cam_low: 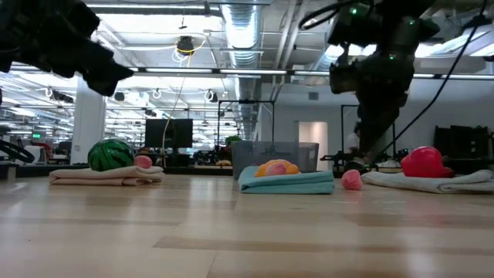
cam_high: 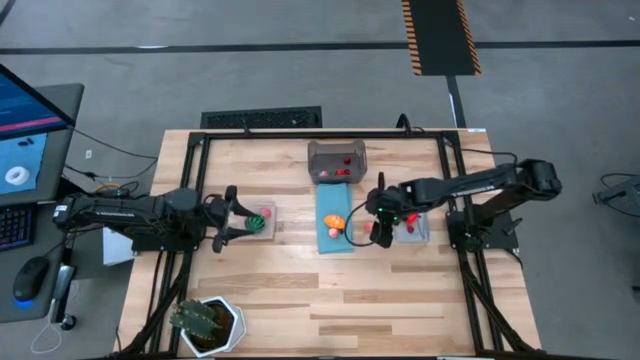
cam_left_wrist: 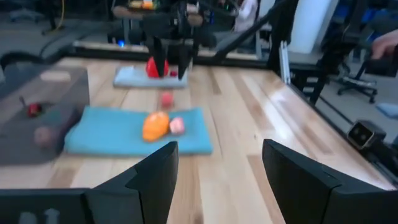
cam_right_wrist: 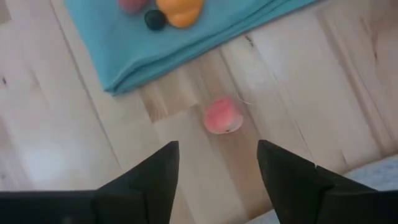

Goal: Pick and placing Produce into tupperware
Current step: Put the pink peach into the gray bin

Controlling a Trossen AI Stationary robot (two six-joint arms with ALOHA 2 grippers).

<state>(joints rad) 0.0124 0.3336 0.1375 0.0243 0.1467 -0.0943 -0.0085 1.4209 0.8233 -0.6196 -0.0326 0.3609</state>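
Note:
The tupperware, a grey translucent box with red pieces inside, stands at the table's far middle. In front of it lies a blue mat with an orange piece and a pink piece of produce on it. A small pink piece lies on the bare wood just right of that mat. My right gripper hangs open above it, pointing steeply down, fingers apart and clear of it. My left gripper is open at the left, raised, beside a green piece on a tan mat.
A red piece rests on a grey mat under the right arm. A spiky plant in a white pot stands at the near left corner. A black frame runs around the table. Bare wood lies toward the near edge.

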